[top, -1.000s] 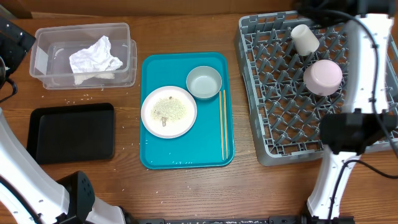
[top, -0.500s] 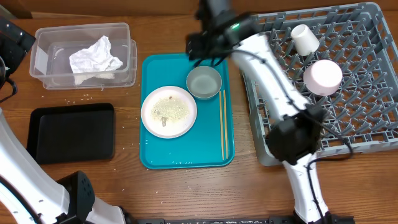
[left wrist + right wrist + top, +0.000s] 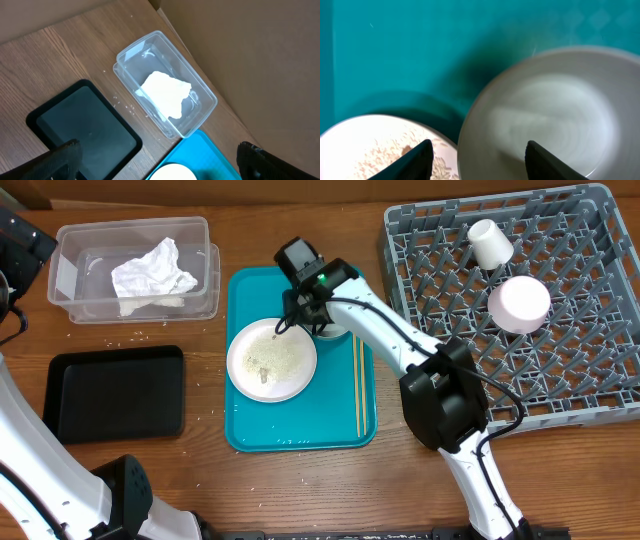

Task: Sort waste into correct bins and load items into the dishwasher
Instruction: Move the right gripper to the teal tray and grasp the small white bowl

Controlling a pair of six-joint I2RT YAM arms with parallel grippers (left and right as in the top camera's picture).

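The grey bowl sits on the teal tray, mostly hidden under my right arm in the overhead view. My right gripper is open and low over the bowl's left rim, with one finger over the plate and one over the bowl's inside; it also shows in the overhead view. The white plate holds rice scraps. The napkin lies in the clear tub. The black tray is bare. My left gripper is open and empty, high above the tub. No red wrapper is in view.
The grey dish rack at the right holds a white cup and an upturned pale dish. Chopsticks lie along the teal tray's right side. Rice grains are scattered on the wood near the black tray.
My right arm has swung from over the dish rack leftward to the teal tray and come down over the grey bowl. The left arm has not moved.
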